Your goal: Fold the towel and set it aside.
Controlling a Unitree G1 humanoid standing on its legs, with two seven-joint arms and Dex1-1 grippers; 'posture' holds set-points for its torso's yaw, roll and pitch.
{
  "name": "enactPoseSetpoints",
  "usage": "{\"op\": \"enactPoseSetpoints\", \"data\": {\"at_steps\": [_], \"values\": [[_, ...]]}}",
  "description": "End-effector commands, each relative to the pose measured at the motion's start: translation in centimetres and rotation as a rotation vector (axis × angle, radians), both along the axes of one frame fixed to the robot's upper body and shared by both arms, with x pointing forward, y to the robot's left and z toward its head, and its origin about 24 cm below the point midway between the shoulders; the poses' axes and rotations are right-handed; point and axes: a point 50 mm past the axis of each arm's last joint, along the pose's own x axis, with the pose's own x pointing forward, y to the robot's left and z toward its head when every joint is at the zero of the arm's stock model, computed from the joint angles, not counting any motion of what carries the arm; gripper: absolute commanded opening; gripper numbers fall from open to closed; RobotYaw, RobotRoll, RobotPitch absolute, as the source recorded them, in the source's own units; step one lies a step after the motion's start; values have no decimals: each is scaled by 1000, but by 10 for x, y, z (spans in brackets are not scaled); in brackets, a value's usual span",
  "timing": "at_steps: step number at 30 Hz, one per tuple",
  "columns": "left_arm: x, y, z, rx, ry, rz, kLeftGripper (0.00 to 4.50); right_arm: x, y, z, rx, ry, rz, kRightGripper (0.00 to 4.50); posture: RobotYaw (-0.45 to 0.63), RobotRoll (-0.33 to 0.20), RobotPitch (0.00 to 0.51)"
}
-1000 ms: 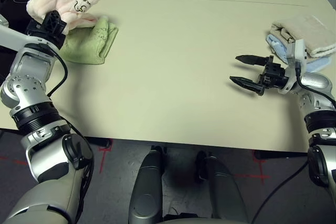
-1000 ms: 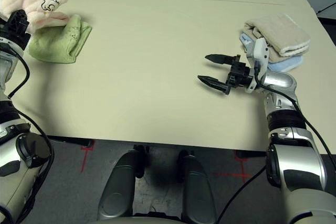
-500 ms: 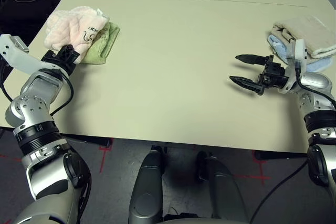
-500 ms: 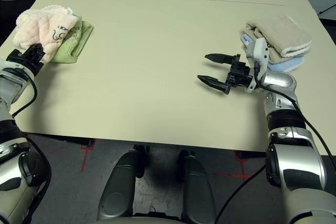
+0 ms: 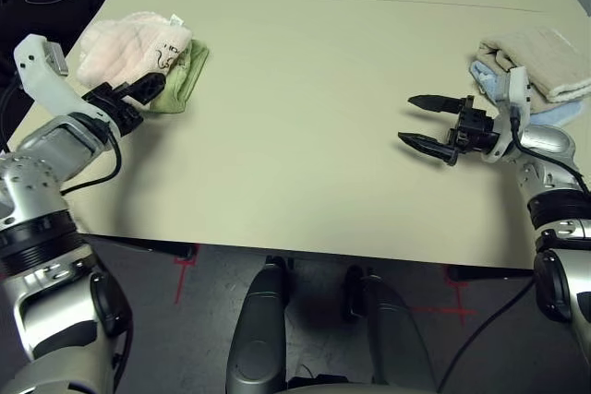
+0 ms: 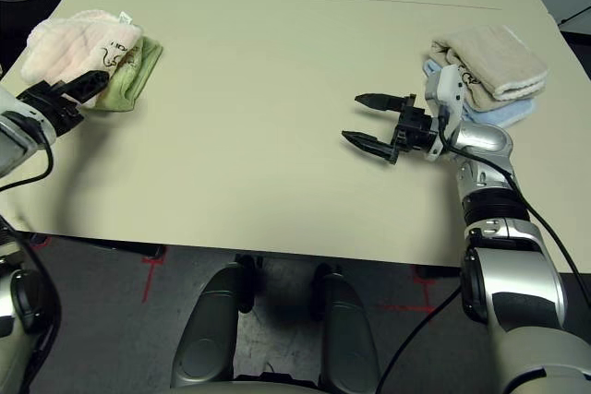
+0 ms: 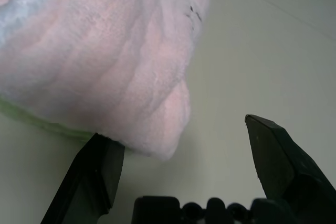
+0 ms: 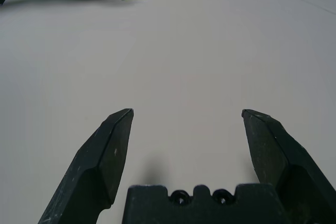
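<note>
Pale pink terry-cloth towel (image 5: pixel 129 41), folded into a soft bundle, lies at the far left of the beige table (image 5: pixel 305 108), resting on top of a light green folded towel (image 5: pixel 182 82) whose edge sticks out beside it. Dark letter-like writing and a doodle mark the pink cloth's side; the writing is too small to read, and no other writing can be made out.

Four towels are on the table: the pink one and the green one stacked at the left, and a beige folded towel (image 5: pixel 538 60) lying on a pale blue folded towel (image 5: pixel 489 83) at the far right. There are two grippers.

The left gripper (image 5: pixel 138 97) hangs just in front of the pink towel with its black fingers spread apart and nothing between them; in the left wrist view the cloth (image 7: pixel 100 51) lies just past the fingertips (image 7: pixel 100 163). A second ago those fingers were clamped on the pink bundle, which was held up above the green towel; now the bundle is set down and released. The right gripper (image 5: pixel 420 122) hovers over bare table near the beige and blue pair, fingers wide and empty, just as it was before.
</note>
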Motion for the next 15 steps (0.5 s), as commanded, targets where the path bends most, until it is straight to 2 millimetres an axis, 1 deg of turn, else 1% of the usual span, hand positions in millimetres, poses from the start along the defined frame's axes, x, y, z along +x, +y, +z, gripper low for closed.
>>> {"op": "enactPoseSetpoints", "data": {"at_steps": [1, 5, 9, 12, 15], "values": [[-10, -25, 8, 2, 8, -205, 4467, 0, 0, -3, -6, 11, -5, 4500, 180, 0, 241], [-16, -45, 12, -4, 19, -368, 4467, 1, 0, -3, -1, 8, -9, 4500, 177, 0, 239], [-19, -54, 13, 0, 35, -464, 4467, 2, 1, -1, 2, 3, -12, 4500, 172, 0, 239], [-13, -56, 14, -7, 14, -446, 4467, 2, 1, -1, 5, -1, -15, 4500, 171, 0, 240], [6, -54, 18, 56, -118, -313, 4467, 3, 1, 0, 10, -5, -23, 4500, 169, 0, 241]]}}
